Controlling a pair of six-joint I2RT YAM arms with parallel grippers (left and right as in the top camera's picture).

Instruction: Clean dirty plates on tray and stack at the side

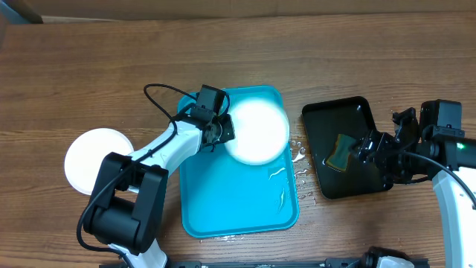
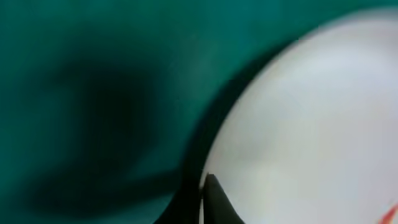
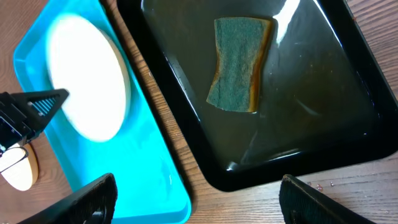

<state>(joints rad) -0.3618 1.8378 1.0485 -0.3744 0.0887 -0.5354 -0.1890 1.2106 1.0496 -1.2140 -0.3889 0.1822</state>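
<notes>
Large turquoise rectangular plastic tray (image 1: pixel 230 201), centre of the wooden table (image 1: pixel 372 45): one round white plate (image 1: pixel 259 123) at its far right corner, with the left hand (image 1: pixel 221 130) at that plate's left edge, its grip impossible to tell in the blurred wrist view. Left of the tray, on the table, a second round white plate (image 1: pixel 93 160). To the right, the right hand (image 3: pixel 198 185), fingers spread wide and empty, above a glossy black tray (image 3: pixel 348 93) holding a green-and-yellow sponge (image 3: pixel 239 65).
</notes>
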